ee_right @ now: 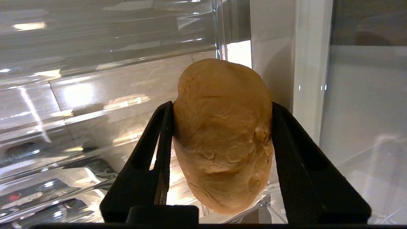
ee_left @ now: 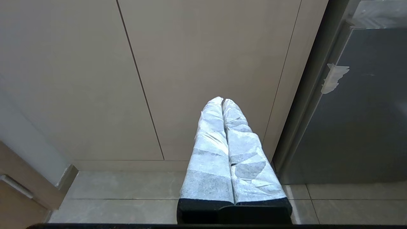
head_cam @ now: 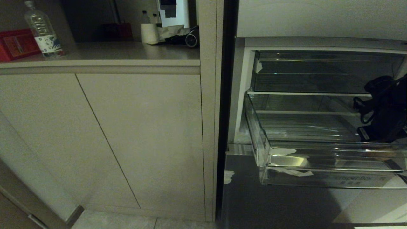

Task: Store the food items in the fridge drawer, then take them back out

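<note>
Food item point(ee_right: 222, 133): one lumpy, tan-brown piece, potato-like in shape, sitting between the two black fingers point(ee_right: 152, 159) of the right gripper point(ee_right: 221, 127). Both fingers are pressing against its sides, so the gripper is pinching it. Clear, glossy plastic is lying behind and beneath it, with a white fridge wall point(ee_right: 273, 63) standing just beside it.

Right gripper, head view point(head_cam: 386, 108): a dark shape with looping cables, reaching in over the right part of the fridge drawer point(head_cam: 318, 159); the food item itself is showing only as a faint brownish blur through the clear drawer front.

Fridge drawer: wide, shallow, clear plastic, standing pulled out from the fridge, with whitish tape scraps point(head_cam: 291, 171) sticking to its front left corner. A second clear bin point(head_cam: 318, 73) is sitting above it, further inside. A grey door panel point(head_cam: 270, 197) is lying below the drawer front, carrying its own tape scrap point(head_cam: 228, 176).

Left gripper point(ee_left: 222, 103): hanging low beside the beige cabinet doors point(ee_left: 190, 63), well apart from the drawer; its two white-wrapped fingers point(ee_left: 210, 152) are lying pressed together with nothing between them. Tiled floor point(ee_left: 127, 190) is showing beneath.

Desk point(head_cam: 127, 52) above the cabinets: carrying a clear water bottle point(head_cam: 43, 30), a red box point(head_cam: 16, 44) and a white paper roll point(head_cam: 149, 33).
</note>
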You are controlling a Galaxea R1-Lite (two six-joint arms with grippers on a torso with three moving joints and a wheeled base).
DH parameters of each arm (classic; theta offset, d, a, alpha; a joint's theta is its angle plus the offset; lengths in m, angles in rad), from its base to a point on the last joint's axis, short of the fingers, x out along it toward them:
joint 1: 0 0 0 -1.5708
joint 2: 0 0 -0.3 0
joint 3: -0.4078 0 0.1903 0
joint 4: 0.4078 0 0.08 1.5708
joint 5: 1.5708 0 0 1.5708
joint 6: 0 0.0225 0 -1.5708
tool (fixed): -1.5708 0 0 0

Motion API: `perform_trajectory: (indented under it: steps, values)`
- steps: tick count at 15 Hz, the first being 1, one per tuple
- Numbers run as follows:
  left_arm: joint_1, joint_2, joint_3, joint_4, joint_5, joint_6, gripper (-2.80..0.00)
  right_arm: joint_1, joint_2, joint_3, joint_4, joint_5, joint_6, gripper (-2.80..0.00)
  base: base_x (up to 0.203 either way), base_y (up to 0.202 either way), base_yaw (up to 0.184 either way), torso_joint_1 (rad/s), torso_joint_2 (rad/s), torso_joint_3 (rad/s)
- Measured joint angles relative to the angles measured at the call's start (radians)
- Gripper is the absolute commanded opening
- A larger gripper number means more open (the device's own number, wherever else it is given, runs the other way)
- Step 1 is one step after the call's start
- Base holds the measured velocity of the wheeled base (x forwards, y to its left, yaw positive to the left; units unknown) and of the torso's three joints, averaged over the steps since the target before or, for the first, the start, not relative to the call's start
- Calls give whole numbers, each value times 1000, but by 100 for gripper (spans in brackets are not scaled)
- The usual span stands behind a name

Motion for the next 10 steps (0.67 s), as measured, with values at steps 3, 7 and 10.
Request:
perform_trajectory:
  steps: [3,7,10]
  values:
    - [0,0,0,0,0,0,-280,20,-8,-12,-3,5,2,-280,0,0,0,0,0,0]
    - [0,0,0,0,0,0,-280,28,-34,-28,-8,9,5,-280,0,0,0,0,0,0]
    - [0,0,0,0,0,0,-280,29,-64,-31,-11,14,7,-280,0,0,0,0,0,0]
